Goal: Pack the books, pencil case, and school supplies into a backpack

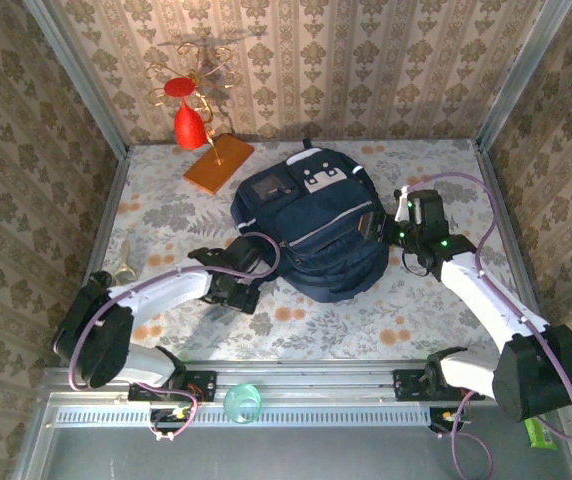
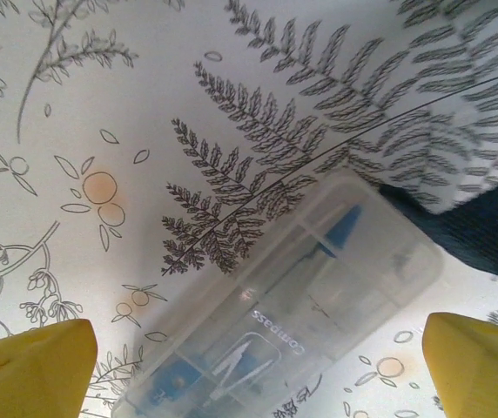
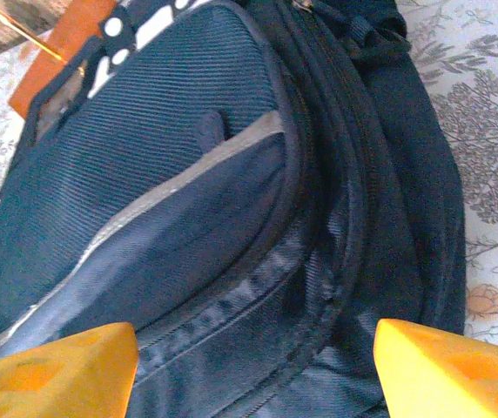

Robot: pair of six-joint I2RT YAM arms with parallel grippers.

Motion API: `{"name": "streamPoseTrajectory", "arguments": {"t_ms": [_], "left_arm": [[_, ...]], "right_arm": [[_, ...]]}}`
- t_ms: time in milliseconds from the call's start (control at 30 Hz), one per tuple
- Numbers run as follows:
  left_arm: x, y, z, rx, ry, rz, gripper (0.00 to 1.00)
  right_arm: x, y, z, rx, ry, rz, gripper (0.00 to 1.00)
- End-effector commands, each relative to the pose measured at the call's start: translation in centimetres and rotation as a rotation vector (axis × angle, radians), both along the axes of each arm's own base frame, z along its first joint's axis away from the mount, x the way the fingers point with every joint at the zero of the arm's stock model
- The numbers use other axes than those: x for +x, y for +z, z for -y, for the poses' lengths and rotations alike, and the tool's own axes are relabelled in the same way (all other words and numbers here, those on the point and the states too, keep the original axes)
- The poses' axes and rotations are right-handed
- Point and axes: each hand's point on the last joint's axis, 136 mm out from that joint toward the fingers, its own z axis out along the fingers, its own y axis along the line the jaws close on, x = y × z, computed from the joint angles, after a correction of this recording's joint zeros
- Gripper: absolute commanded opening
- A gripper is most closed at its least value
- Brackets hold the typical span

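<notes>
We read one word, "compass", printed upside down in the left wrist view on the lid of a clear case (image 2: 292, 305). The blue and pale pieces inside it are blurred. The case lies flat on the bench (image 1: 416, 300), one end just beside the backpack (image 1: 311, 225). The left gripper (image 2: 256, 364) hangs over it, wide open, its yellow fingertips (image 2: 31, 370) clear of the case on either side.

The backpack lies in the middle of the bench. We can make out no lettering on its grey-white patch. The right gripper (image 3: 249, 366) sits at the backpack's right side, its jaws apart and holding nothing.

A cloth printed with ferns, grey leaves and small orange fruit covers the bench. Damask wallpaper (image 1: 366, 60) lines three walls inside a metal frame. At the back an orange slab (image 1: 218, 163) lies beside a red ornament (image 1: 189, 125) on a gold wire stand. A teal cup (image 1: 243, 403) stands on the near rail.
</notes>
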Motion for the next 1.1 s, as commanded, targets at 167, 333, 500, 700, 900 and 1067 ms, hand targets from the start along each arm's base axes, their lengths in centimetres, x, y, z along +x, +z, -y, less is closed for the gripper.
{"name": "streamPoseTrajectory", "arguments": {"t_ms": [167, 333, 500, 700, 900, 1067], "left_arm": [[-0.8, -2.2, -0.9, -0.049, 0.064, -0.090, 0.84], [-0.7, -2.8, -1.2, -0.061, 0.098, -0.109, 0.67], [-0.7, -3.1, -1.4, -0.071, 0.124, -0.101, 0.48], [0.4, -1.2, -1.6, -0.093, 0.161, -0.002, 0.32], [1.9, 4.2, 1.8, -0.263, 0.122, 0.199, 0.25], [2.2, 7.6, 5.6, -0.378, 0.021, 0.286, 0.23]], "right_arm": [[-0.3, 1.2, -0.2, 0.056, 0.010, 0.044, 0.74], [-0.2, 1.4, -0.2, 0.067, 0.009, 0.042, 0.74], [-0.2, 1.5, -0.5, 0.082, 0.013, 0.029, 0.74], [0.4, 0.9, -1.8, 0.148, 0.031, -0.062, 0.74], [0.8, 1.3, -4.1, 0.194, 0.069, -0.074, 0.71], [1.0, 0.4, -4.8, 0.175, 0.057, -0.109, 0.68]]}}
